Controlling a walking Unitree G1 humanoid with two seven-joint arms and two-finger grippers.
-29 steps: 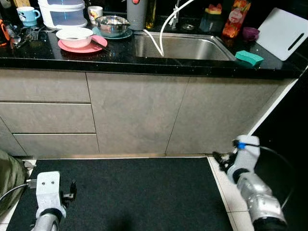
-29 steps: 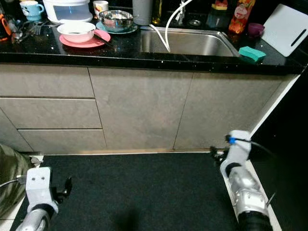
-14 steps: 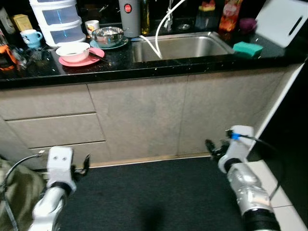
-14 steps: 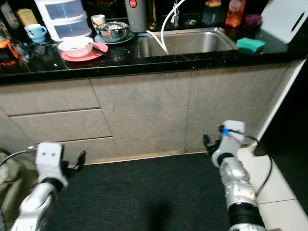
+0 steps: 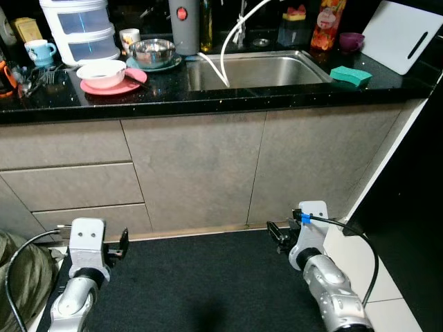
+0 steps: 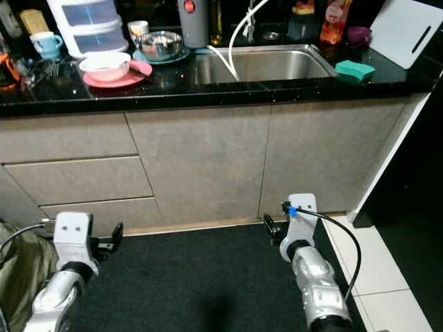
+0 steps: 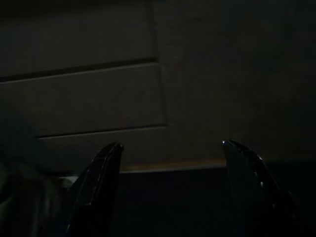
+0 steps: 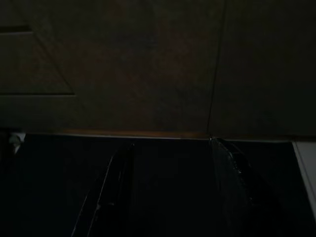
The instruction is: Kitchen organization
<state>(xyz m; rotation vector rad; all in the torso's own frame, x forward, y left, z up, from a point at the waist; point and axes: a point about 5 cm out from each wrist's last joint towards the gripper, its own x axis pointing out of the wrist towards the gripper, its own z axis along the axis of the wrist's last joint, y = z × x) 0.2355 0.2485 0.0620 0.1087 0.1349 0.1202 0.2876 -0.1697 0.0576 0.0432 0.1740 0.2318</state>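
facing the bench (image 5: pixel 208 104), both arms hang low; left end effector (image 7: pixel 170 190) and right end effector (image 8: pixel 170 190) gape empty. step closer, squaring up before reaching for the pink plate (image 5: pixel 111 86).

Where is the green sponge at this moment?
In the left eye view, the green sponge lies on the black countertop at the robot's right, just beside the right end of the sink and before the white cutting board.
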